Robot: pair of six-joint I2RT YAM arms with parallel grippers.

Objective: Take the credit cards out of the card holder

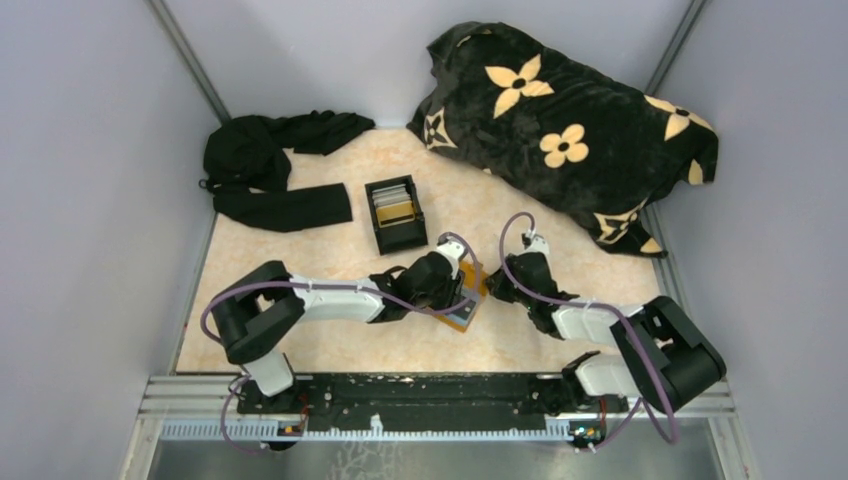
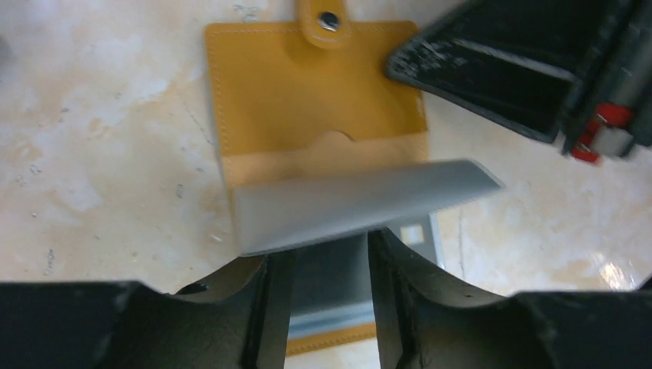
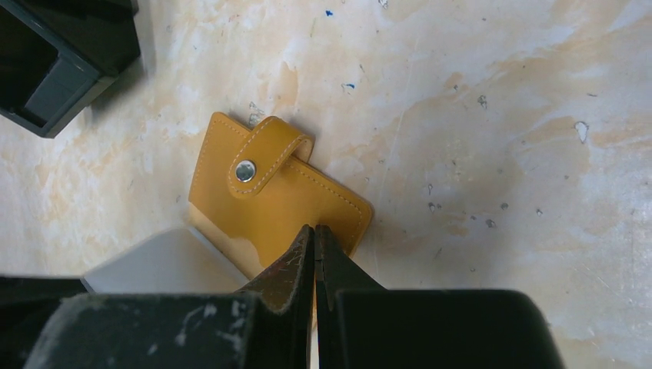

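We're mid-extraction: the right gripper [image 3: 314, 234], fingers pressed together, bears on the card holder [image 3: 296, 211] edge, the left gripper [image 2: 330, 261] stands slightly spread at a grey card [image 2: 361, 204] tilted over the holder's pocket, so next we'd want a firm pinch and a pull clear of the holder.

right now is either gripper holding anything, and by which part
Right gripper is shut on the card holder, pressing on its near edge with empty fingers. Left gripper meets the near edge of a grey credit card; it is not gripping it.
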